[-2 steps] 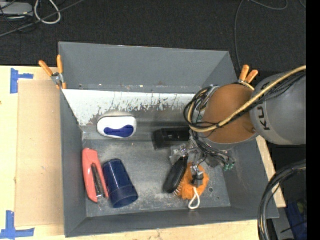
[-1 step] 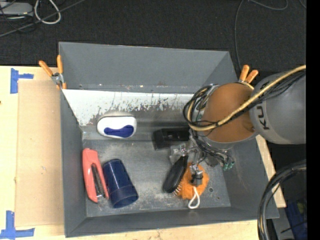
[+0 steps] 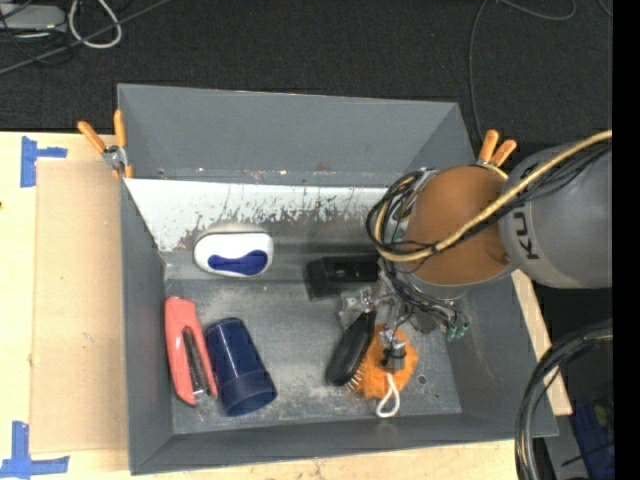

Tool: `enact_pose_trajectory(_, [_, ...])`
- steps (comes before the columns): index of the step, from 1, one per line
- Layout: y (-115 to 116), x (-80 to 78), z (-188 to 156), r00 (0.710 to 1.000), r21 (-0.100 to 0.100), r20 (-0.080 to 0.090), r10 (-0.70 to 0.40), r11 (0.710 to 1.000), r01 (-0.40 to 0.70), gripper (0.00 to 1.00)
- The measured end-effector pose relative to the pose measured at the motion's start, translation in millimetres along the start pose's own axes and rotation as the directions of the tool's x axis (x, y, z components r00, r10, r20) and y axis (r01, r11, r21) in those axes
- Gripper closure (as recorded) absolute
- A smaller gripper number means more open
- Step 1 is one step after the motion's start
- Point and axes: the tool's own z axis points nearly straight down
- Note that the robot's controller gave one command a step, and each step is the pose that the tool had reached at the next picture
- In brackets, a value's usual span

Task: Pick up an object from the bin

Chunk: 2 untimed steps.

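Bin (image 3: pixel 300 138): grey metal, sloped walls, flat floor, a few loose things spread over it, no heap.
Arm (image 3: pixel 565 218): enters from the view's right as a big grey link. Orange cover (image 3: pixel 455 230) at the wrist, with black and yellow cables looped across it.
Hand (image 3: pixel 386 330): low in the right part of the bin floor, just below the orange cover. It sits over the upper ends of the black oblong thing and the orange fuzzy thing.
Hand state: cannot tell if open or closed, the metal bits there are too cluttered. Cannot tell if it grips anything.
Black oblong thing (image 3: pixel 349 353): long, rounded, brush-like. Lies tilted on the floor at lower right, upper end right at the hand.
Orange fuzzy thing (image 3: pixel 374 378): small soft clump touching the right side of the black oblong thing, partly under the hand.
White cord loop (image 3: pixel 388 401): hangs off the lower edge of the orange fuzzy thing, toward the front wall.
Black box (image 3: pixel 338 274): small and rectangular, at the foot of the back wall, just left of the hand.
White and blue thing (image 3: pixel 233 251): rounded white shell with a blue inset. At the back left, well apart from the hand.
Pink thing (image 3: pixel 183 348): long, flat, salmon pink with a dark strip. Lies along the left wall.
Dark blue cup (image 3: pixel 238 368): on its side, just beside the pink thing, front left.
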Motion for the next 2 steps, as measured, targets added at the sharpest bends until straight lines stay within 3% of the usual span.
enact_pose_trajectory(1, [14,16.4,10,0.997,0.003,0.005,0.078,0.997,-0.078,0.00])
enact_pose_trajectory(2, [30,34.5,21,0.989,-0.001,-0.002,0.148,0.989,-0.148,0.00])
